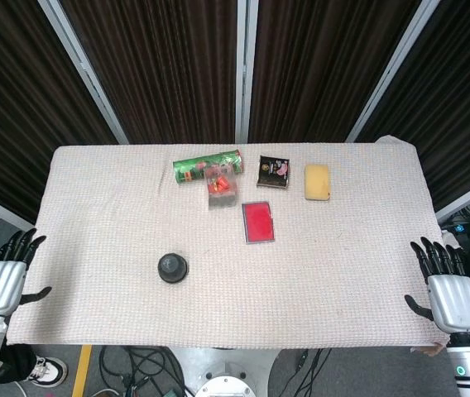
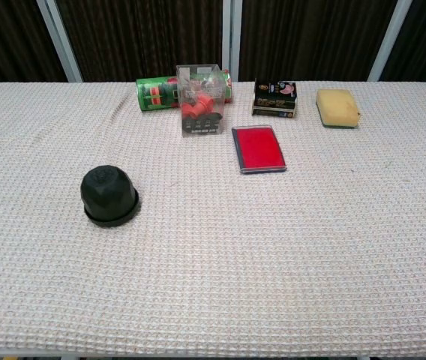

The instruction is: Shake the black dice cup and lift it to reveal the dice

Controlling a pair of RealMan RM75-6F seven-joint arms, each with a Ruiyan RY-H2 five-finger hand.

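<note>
- Cup [image 2: 109, 195]: black, mouth down on the table [image 2: 288, 262], nearest the chest camera, on the left half; from the head view it sits toward the near edge, left of centre [image 1: 172, 267]; no hand touches it
- Left hand [image 1: 3, 277]: off the table's left near corner, fingers spread and pointing away from the robot, holding nothing; seen in the head view only
- Right hand [image 1: 448, 285]: off the right near corner, fingers likewise apart, nothing in it; head view only
- Both hands are well apart from the cup
- Red case [image 2: 259, 148]: flat, dark-rimmed, near the middle of the table, beyond and right of the cup
- Clear box [image 2: 201, 101]: holds red pieces, stands just behind and left of the red case
- Green can [image 2: 160, 94]: lies on its side behind the clear box, seemingly touching it
- Dark packet [image 2: 274, 98]: right of the clear box, toward the far edge
- Sponge [image 2: 337, 106]: yellow, right of the dark packet, apart from it
- Cloth [image 1: 351, 281]: pale waffle weave covering the whole table
- Dice: hidden, cannot tell if under the cup
</note>
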